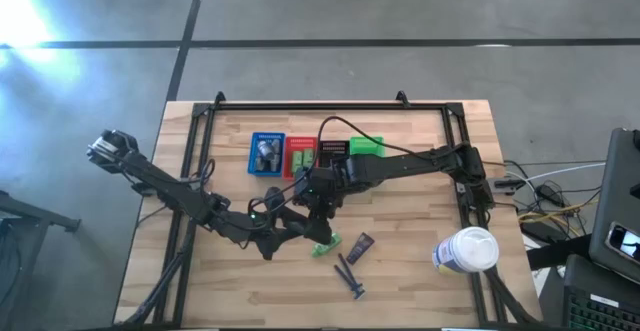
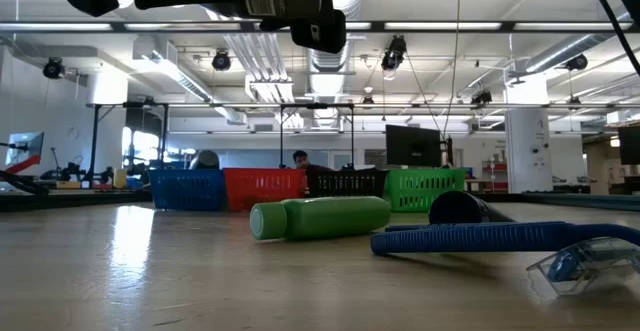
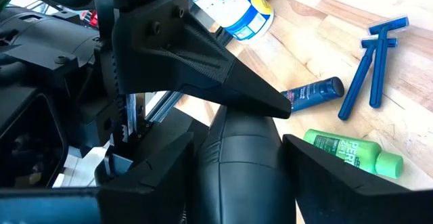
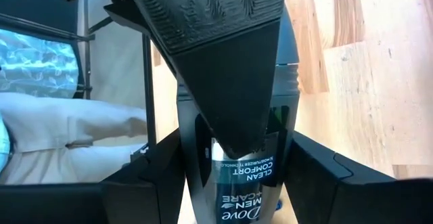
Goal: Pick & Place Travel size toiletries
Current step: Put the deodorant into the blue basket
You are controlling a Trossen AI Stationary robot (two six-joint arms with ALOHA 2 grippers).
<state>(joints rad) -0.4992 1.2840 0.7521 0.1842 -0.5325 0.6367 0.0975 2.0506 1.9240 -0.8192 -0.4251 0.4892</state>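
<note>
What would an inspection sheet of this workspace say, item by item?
Surface: wooden table inside a black frame.
Job's things: green tube, dark tube and two blue razors lie on the wood; a grey bottle is held above mid-table.
Clutter: white tub near the right edge; four baskets in a row at the back.
Grippers: left pincer part open, right pincer closed on the grey bottle.
Cables: loose bundle beside the table's right side.
Surroundings: large hall with ceiling lights, concrete floor.
</note>
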